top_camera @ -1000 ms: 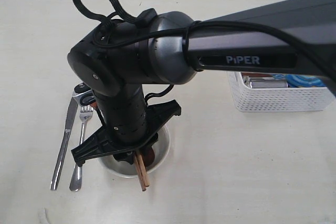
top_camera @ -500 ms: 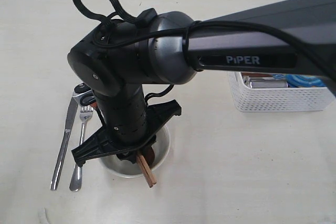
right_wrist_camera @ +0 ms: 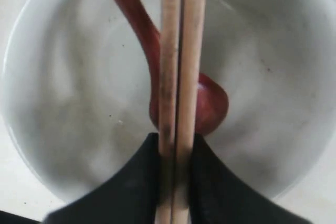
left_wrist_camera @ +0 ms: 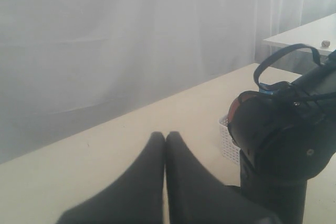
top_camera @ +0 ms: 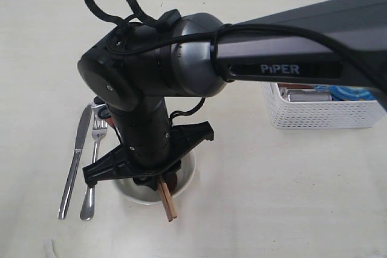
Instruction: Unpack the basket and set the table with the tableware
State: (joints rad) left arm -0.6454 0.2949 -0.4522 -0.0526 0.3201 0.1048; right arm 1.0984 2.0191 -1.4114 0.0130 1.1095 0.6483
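Note:
My right gripper (right_wrist_camera: 176, 145) is shut on the two wooden chopsticks (right_wrist_camera: 178, 51) and holds them side by side above the white bowl (right_wrist_camera: 273, 66). A dark red wooden spoon (right_wrist_camera: 210, 106) lies inside the bowl. In the exterior view the chopsticks (top_camera: 165, 200) stick out past the bowl's rim (top_camera: 188, 173) under the right wrist. The steel knife (top_camera: 72, 167) and fork (top_camera: 92, 173) lie left of the bowl on the table (top_camera: 272, 197). The white basket (top_camera: 320, 116) stands at the right. My left gripper (left_wrist_camera: 165, 136) is shut and empty, above the table.
The basket holds a blue item and a steel item (top_camera: 305, 96). The right arm (top_camera: 290, 46) stretches across the table from the right and hides part of the bowl. In the left wrist view the basket (left_wrist_camera: 227, 140) shows behind the right arm (left_wrist_camera: 283, 140).
The right wrist has turned slightly over the bowl, and the chopsticks' free ends have swung a little. The knife, fork and basket have not moved.

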